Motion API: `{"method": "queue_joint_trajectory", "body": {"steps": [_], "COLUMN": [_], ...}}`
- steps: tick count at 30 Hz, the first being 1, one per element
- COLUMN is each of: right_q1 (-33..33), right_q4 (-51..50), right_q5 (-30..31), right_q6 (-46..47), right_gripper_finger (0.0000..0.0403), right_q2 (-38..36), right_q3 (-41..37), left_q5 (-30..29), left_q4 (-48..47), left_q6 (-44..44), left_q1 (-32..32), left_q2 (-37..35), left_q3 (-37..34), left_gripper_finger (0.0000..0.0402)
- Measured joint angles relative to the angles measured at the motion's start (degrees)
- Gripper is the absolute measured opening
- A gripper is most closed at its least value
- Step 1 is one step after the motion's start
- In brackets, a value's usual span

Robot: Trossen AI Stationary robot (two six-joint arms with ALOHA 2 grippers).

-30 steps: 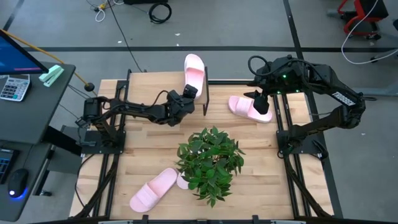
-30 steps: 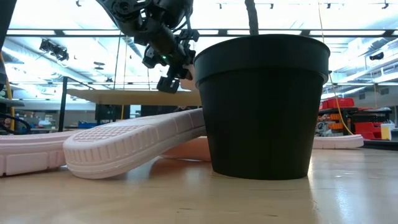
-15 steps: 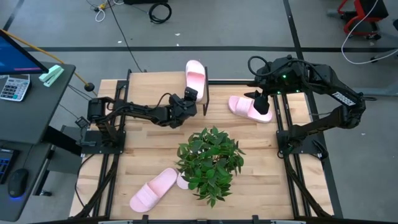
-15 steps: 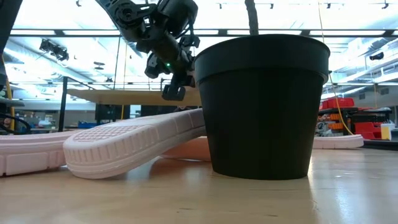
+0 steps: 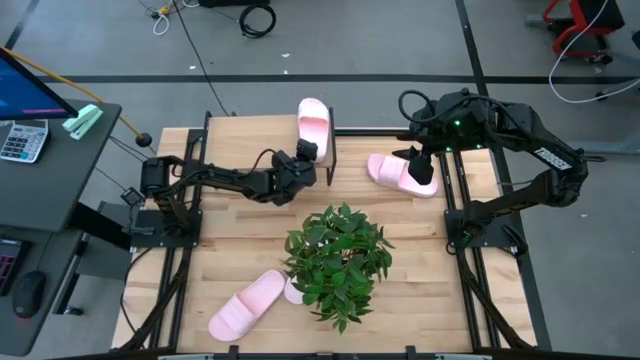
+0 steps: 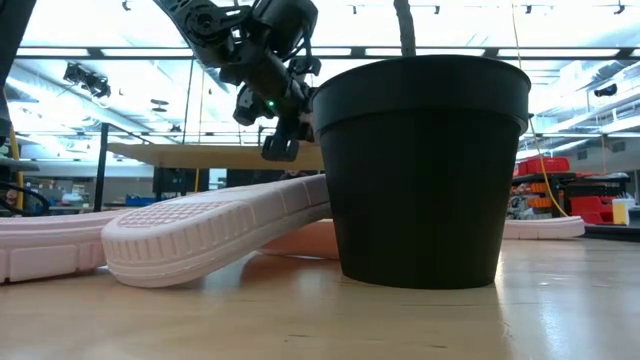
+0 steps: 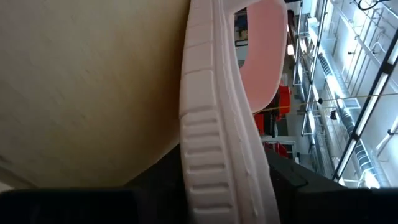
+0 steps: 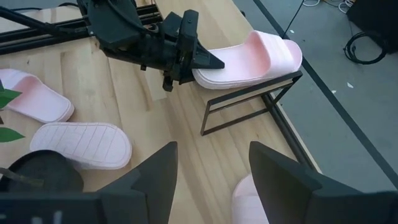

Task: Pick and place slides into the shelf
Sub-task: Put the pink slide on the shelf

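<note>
High view: at the far left stands a dark side desk (image 5: pixel 60 160) with a calculator (image 5: pixel 22 140) on it, beside the slatted wooden table (image 5: pixel 230 250). From the table's left edge the left arm reaches toward the far middle, and the left gripper (image 5: pixel 303 160) sits at the near end of a pink slide (image 5: pixel 313 122) that lies on the shelf (image 5: pixel 331 150). In the right wrist view its fingers (image 8: pixel 202 61) bracket the heel of that slide (image 8: pixel 249 59), which rests on the shelf's board above the thin black frame (image 8: pixel 249 106); whether they are pressing on it or have slackened I cannot tell. The left wrist view shows the slide's ribbed sole edge (image 7: pixel 217 143) close up against the board.

Near the table's middle stands a potted plant (image 5: pixel 338 255). At its near left, two more slides lie together, one (image 5: pixel 245 303) sole up and partly over the other.

Right of the shelf, a fourth slide (image 5: pixel 398 174) lies on the table near the far edge. The right gripper (image 5: pixel 421 167) hangs over it with its fingers (image 8: pixel 280 174) spread wide and nothing between them.
</note>
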Motion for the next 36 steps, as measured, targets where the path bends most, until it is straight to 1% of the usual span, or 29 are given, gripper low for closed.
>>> {"method": "queue_joint_trajectory", "body": {"steps": [5, 12, 16, 22, 31, 32, 36], "right_q1": [0.0, 0.0, 0.0, 0.0, 0.0, 0.0, 0.0], "right_q4": [0.0, 0.0, 0.0, 0.0, 0.0, 0.0, 0.0], "right_q5": [0.0, 0.0, -0.1, -0.1, -0.2, -0.2, -0.2], "right_q6": [0.0, 0.0, 0.0, 0.0, 0.1, 0.1, 0.1], "right_gripper_finger": [0.0204, 0.0204, 0.0204, 0.0204, 0.0204, 0.0204, 0.0204], "right_q2": [0.0, 0.0, 0.0, 0.0, 0.0, 0.0, 0.0], "right_q3": [0.0, 0.0, 0.0, 0.0, 0.0, 0.0, 0.0], "left_q5": [0.4, 5.6, 5.8, 7.1, 7.1, 7.1, 7.4], "left_q4": [0.0, 2.4, 2.9, 2.8, 2.9, 3.0, 3.3], "left_q6": [-1.1, -1.2, -1.2, -1.3, -1.4, -1.9, -8.7], "left_q1": [0.9, 2.4, 2.0, 2.0, 1.6, 1.4, 1.0], "left_q2": [0.0, 0.0, 0.0, 0.0, 0.0, 0.0, 0.0], "left_q3": [0.0, 0.0, 0.1, 0.1, 0.1, 0.1, 0.1], "left_gripper_finger": [0.0165, 0.0173, 0.0173, 0.0184, 0.0216, 0.0220, 0.0230]}}
